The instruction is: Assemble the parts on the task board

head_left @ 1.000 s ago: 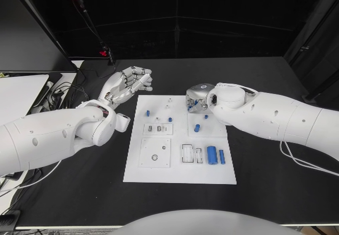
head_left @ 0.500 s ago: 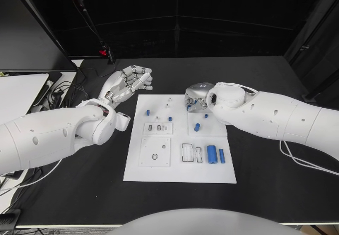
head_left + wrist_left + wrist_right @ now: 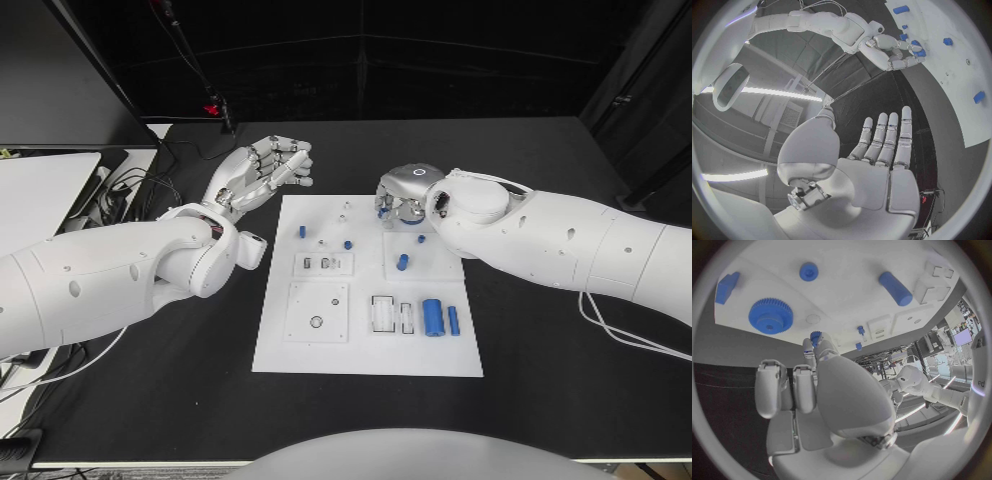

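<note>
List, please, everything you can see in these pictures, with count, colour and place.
task board: one, white, middle of the table.
large cylinders: two, blue, lying side by side on the board's near right part.
small parts: at least four, blue, scattered over the board's far half.
gear: one, blue, on the board by the right hand.
table: one, black, under everything.
cables: several, dark, at the far left.
left hand: white, fingers apart, holding nothing, beyond the board's far left corner.
right hand: silver, over the board's far right corner; a small blue piece at its fingertips, grip unclear.
</note>
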Robot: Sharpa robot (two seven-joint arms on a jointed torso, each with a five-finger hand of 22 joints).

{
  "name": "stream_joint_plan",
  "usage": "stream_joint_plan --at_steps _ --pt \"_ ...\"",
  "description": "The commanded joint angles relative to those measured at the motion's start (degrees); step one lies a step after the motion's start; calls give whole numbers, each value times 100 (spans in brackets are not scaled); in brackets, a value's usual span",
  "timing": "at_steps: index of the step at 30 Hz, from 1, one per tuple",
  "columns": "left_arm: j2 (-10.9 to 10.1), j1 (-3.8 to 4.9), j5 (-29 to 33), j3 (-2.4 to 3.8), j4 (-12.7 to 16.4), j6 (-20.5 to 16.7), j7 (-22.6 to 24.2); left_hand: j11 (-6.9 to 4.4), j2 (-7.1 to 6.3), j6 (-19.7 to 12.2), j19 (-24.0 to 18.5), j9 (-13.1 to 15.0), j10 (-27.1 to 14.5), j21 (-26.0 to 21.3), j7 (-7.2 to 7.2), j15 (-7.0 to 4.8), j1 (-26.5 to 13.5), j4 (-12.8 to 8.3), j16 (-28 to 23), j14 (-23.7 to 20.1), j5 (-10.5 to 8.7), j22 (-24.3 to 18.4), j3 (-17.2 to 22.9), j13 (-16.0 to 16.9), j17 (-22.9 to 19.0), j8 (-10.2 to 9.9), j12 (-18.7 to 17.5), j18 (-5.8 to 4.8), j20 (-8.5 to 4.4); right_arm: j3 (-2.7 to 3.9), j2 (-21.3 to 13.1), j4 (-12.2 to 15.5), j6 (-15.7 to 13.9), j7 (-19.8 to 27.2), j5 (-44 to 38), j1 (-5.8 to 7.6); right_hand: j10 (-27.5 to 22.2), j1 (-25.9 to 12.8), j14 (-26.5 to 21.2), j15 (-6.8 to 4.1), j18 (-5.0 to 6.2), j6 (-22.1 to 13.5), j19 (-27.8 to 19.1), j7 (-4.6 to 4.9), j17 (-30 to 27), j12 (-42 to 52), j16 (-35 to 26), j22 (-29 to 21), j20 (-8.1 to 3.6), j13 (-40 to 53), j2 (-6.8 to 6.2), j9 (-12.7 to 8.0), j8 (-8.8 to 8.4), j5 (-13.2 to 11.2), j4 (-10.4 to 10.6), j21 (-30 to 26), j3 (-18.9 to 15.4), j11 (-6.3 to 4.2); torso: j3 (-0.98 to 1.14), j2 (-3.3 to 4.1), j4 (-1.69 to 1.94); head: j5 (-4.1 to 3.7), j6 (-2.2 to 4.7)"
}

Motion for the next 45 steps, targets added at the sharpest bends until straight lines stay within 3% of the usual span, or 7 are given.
stream_joint_plan --at_steps 1,6,14,22,26,37,45 --pt "8 10 -29 3 -4 71 566 3 55 43 -5 0 8 -11 768 13 -13 2 2 -37 26 -5 28 -1 -3 -30 1 -65 3 6 -43 72 -683 243 -2 11 51 39 358 -12 -43 50 25 -8 98 -30 -13 462 -18 5 -3 -5 23 -23 8 -4 42 14 1 5 2 15 21" --pt "18 9 -29 3 -11 82 567 3 55 43 -5 0 8 -11 768 13 -13 2 2 -37 26 -5 28 -1 -3 -30 1 -65 3 12 -142 220 -926 335 -2 13 65 37 358 -9 -49 60 37 1 99 -56 -12 480 -13 4 -15 -7 19 -23 15 7 44 22 -4 13 3 46 72" --pt "88 8 -29 3 -65 120 573 2 65 44 -2 0 12 -9 768 13 -3 1 4 -39 33 -5 25 -1 -3 -37 5 -65 3 169 -152 280 -1148 473 -2 16 82 30 360 -2 -52 70 45 16 110 -98 -8 492 -3 4 -32 -11 9 -23 24 13 47 34 -8 56 11 100 222" --pt "150 5 -29 3 -134 165 586 2 76 41 0 -1 10 -8 768 13 10 -1 5 -43 41 -6 24 -2 -3 -46 5 -65 3 216 -33 150 -1155 554 -6 23 94 36 363 5 -57 68 57 28 128 -137 -2 510 6 4 -43 -17 -5 -23 23 22 56 44 -14 146 71 117 418" --pt "169 4 -29 3 -162 176 593 2 77 40 0 -1 10 -8 768 13 12 -1 5 -43 42 -6 23 -2 -3 -47 5 -65 3 229 41 70 -1077 553 -20 28 96 34 364 8 -57 67 56 31 134 -152 1 510 10 3 -47 -19 -11 -23 25 22 58 47 -21 185 116 109 467" --pt "165 4 -30 4 -166 182 609 3 85 38 0 -2 6 -8 769 13 21 -1 5 -47 48 -7 22 -3 -3 -54 4 -65 3 243 347 -295 -744 563 -62 35 99 28 365 12 -57 65 57 32 142 -180 3 513 16 3 -50 -23 -21 -23 29 23 62 52 -45 234 164 104 468" --pt "176 4 -30 4 -168 202 608 4 100 34 -2 -2 -1 -9 770 15 41 -2 7 -56 71 -9 14 -4 -3 -69 3 -67 3 245 546 -549 -646 525 -194 35 99 30 368 14 -56 59 56 29 159 -222 10 513 23 3 -45 -29 -37 -23 27 21 76 53 -46 219 156 130 438"
